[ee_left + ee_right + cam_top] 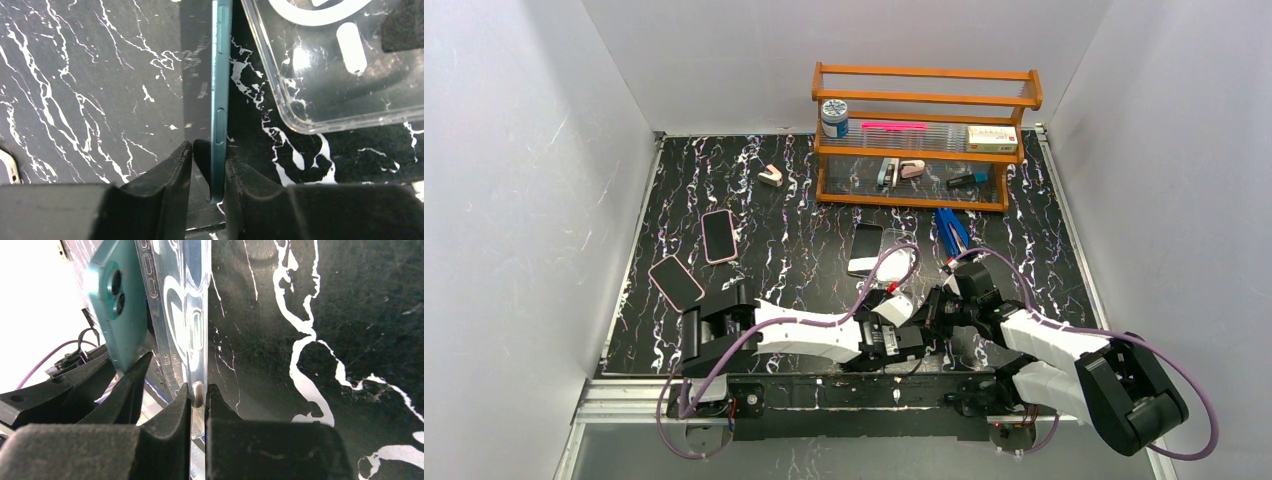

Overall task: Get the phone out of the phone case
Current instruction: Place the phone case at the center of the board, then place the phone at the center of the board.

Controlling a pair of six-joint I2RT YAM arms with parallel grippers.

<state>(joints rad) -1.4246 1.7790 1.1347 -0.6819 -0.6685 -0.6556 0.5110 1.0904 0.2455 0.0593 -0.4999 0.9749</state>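
**Observation.** Both arms meet low over the near middle of the counter [90, 90].

- **Left claw [207, 155]:** closed to a narrow gap and clamped on the edge of the teal phone [220, 75]. The phone stands on edge between the fingers, its side buttons showing.
- **Right claw [199, 392]:** almost fully closed, pinching one wall of the clear phone case [185, 305]. The case is held roughly flat.

**Position of the task item.** The phone is held above the counter, just beside the case and to its left.

- In the right wrist view the phone's camera end stands off from the case at a slight angle.
- In the left wrist view bare counter shows between the phone's edge and the rounded corner of the case.
- I see no place where the two touch, but the part down between the claws is hidden.

**Step in hand.** In my judgement this is the separation itself, and it is at or close to completion. The phone looks free of the shell rather than seated in it.

**Next move.** The arms need to draw apart sideways to confirm that no corner is caught, with both grips kept firm. The phone can then be set down flat on open counter, away from the case. The left claw holds only a thin edge, so the lowering should be slow and level.
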